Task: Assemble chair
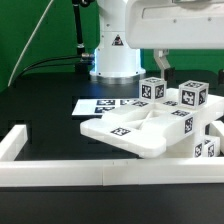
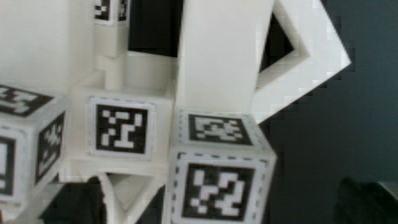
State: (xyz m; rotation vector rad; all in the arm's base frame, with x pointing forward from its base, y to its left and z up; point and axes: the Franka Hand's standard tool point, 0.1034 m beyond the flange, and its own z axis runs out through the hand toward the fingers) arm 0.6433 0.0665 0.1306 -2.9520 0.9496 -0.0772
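The white chair pieces lie heaped at the exterior view's right. A flat panel with cut-outs (image 1: 140,128) is in front, with tagged blocks (image 1: 152,88) (image 1: 193,95) behind it and a small one (image 1: 205,148) by the rail. My gripper (image 1: 163,66) hangs just above the rear blocks, open and holding nothing. The wrist view is filled by a barred frame (image 2: 267,60) and two tagged blocks (image 2: 217,165) (image 2: 121,128) seen from very close. How the pieces touch each other inside the heap is hidden.
The marker board (image 1: 105,104) lies flat behind the heap, toward the exterior view's left. A long low white border rail (image 1: 60,172) runs along the front and turns back at the left. The arm's base (image 1: 115,50) stands at the back, with cables (image 1: 40,60) beside it.
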